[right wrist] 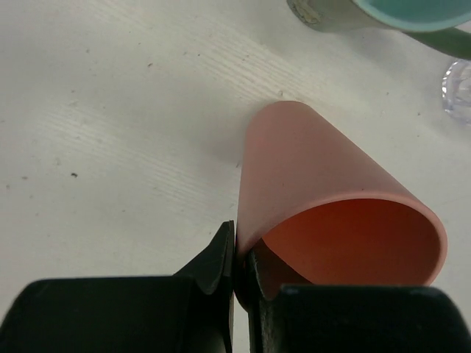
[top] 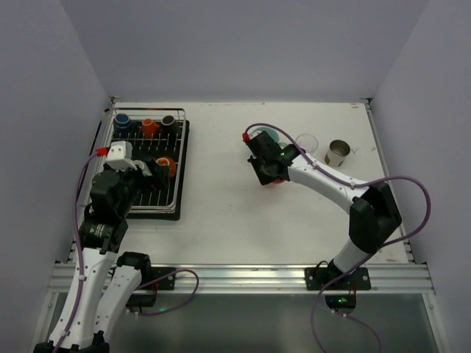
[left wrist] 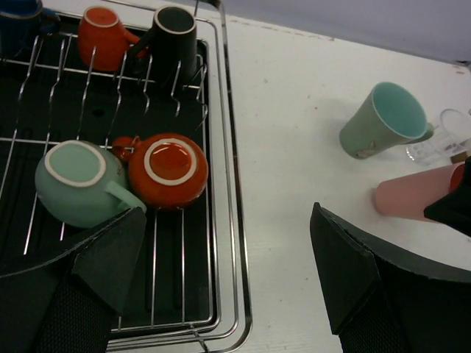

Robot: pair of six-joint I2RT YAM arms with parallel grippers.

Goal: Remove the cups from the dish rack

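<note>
The silver wire dish rack (top: 180,170) on its black tray stands at the left. It holds blue (top: 122,120), small orange (top: 149,126), black (top: 168,121) and larger orange (top: 168,166) cups. The left wrist view also shows a teal mug (left wrist: 73,184) beside the larger orange cup (left wrist: 171,169). My left gripper (top: 151,170) is open and empty over the rack's near right part (left wrist: 234,220). My right gripper (right wrist: 241,257) is shut on the rim of the salmon tumbler (right wrist: 324,184), one finger inside, one outside. The tumbler is tilted low over the table.
On the table right of the rack stand a second teal mug (top: 268,136), a clear glass (top: 307,142) and a metal cup (top: 338,153). The mug (left wrist: 386,118) and glass (left wrist: 441,136) are just behind the tumbler (left wrist: 416,193). Grey walls enclose the table.
</note>
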